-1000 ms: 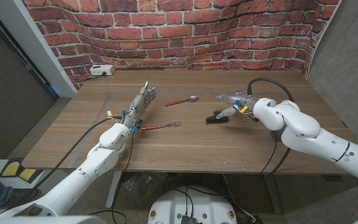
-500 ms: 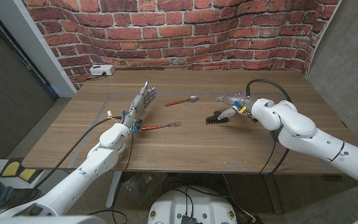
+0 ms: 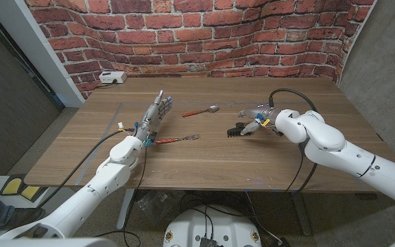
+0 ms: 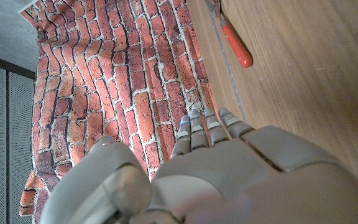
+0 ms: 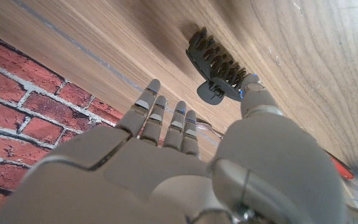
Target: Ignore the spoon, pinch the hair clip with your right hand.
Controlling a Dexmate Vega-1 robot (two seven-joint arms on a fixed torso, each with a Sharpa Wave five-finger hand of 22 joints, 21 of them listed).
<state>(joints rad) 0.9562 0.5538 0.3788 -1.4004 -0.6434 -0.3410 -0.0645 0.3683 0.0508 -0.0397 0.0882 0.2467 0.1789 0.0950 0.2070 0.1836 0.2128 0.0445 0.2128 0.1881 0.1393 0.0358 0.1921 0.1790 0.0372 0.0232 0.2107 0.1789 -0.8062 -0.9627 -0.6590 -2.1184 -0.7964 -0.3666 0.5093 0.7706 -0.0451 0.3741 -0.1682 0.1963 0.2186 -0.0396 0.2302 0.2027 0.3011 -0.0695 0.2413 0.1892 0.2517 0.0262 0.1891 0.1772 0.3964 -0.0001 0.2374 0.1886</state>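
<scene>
The black toothed hair clip (image 3: 236,130) lies on the wooden table (image 3: 204,161) right of the middle. My right hand (image 3: 256,118) hovers just behind and to the right of it, fingers stretched out and apart. In the right wrist view the thumb tip (image 5: 253,86) sits against one end of the hair clip (image 5: 218,67), while the other fingers (image 5: 166,115) reach past it without touching. Nothing is pinched. The spoon (image 3: 201,110), with a red handle, lies further back near the middle. My left hand (image 3: 155,115) stands on the left with fingers straight, holding nothing.
A red-handled fork (image 3: 177,139) lies in front of the spoon, close to my left hand. A white box (image 3: 113,77) with a cable sits at the table's back left by the brick wall (image 3: 204,34). A red handle (image 4: 236,46) appears in the left wrist view.
My right hand has crept slightly left, closer to the hair clip. The clip, spoon, fork and left hand have stayed put.
</scene>
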